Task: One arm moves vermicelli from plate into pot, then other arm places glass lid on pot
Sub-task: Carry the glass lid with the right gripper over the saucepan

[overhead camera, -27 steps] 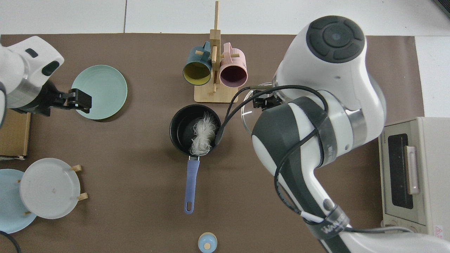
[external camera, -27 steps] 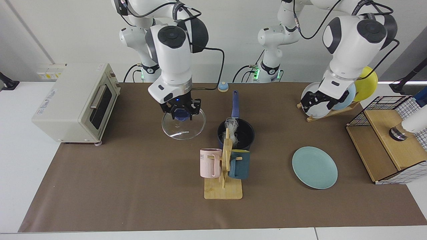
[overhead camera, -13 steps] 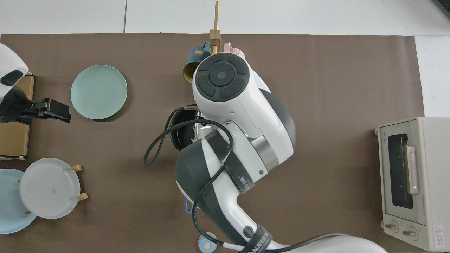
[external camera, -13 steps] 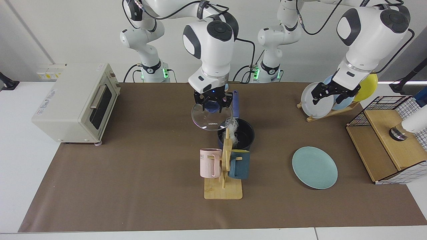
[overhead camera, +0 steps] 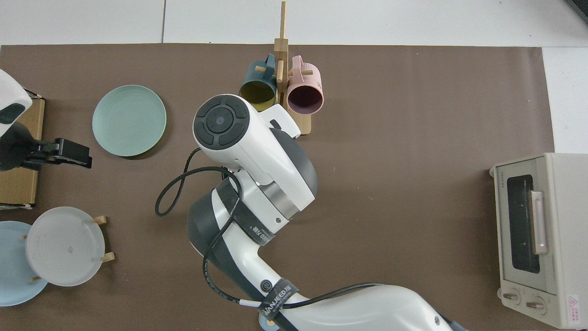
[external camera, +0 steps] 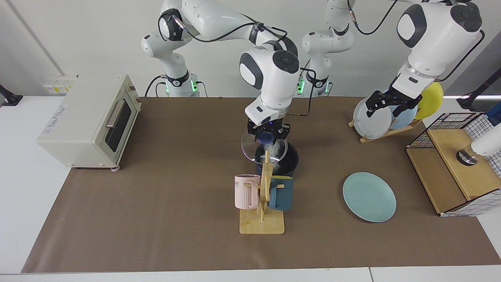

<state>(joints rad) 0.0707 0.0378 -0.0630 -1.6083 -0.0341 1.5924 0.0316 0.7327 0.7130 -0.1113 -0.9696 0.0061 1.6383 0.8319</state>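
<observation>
Since the earlier frames, your right hand (external camera: 268, 135) has carried the glass lid (external camera: 263, 148) from above the surface beside the toaster oven (external camera: 88, 121) across to the pot (external camera: 287, 161), and the left hand (external camera: 387, 105) has drawn back toward the plate rack (external camera: 385, 133).

Right hand: closed on the lid's blue knob; the lid hangs tilted, its low edge toward the oven side. It sits just above the pot and overlaps it, but is offset to that same side, so the pot's centre lies slightly toward the plate side of the hand. That offset and the tilt are what your next move turns on: shift a little that way, level, then lower.

Vermicelli (external camera: 274, 150): already in the pot, rising above its rim beneath the lid; strands may be pinched under the lid's edge.

Plate (external camera: 369, 196): bare, near the front edge on the left arm's side.

Left hand: fingers parted, empty, waiting by the rack.

In the top view the right arm covers pot and lid; you cannot check alignment there. The mug stand (external camera: 262, 203) hides the pot's front rim.
</observation>
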